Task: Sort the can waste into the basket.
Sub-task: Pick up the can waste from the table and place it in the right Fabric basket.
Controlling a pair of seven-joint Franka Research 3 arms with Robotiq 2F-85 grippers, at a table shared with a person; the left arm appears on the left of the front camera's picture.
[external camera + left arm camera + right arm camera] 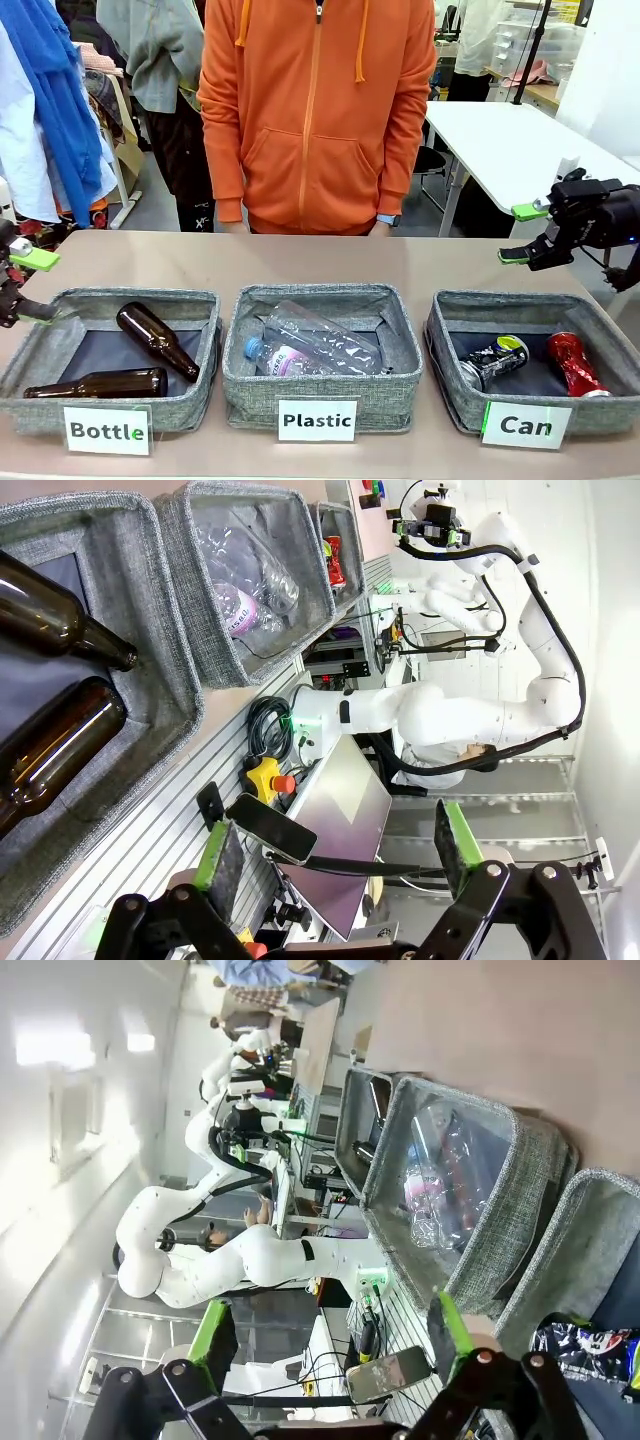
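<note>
While held above the Can basket (455, 330): right gripper (522, 233), jaws apart.
Cans: red can (574, 364) and black can (494, 361) are laid inside it.
Left gripper (30, 288): jaws apart.

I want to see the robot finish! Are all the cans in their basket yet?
Looks done: the red can and the black can both lie in the Can basket. Nothing is in hand: the left gripper and right gripper are open and empty. No cans look left outside.

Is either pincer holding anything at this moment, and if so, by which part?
Nothing is held. The left pincer and right pincer are both open and empty; both cans lie in the basket.
</note>
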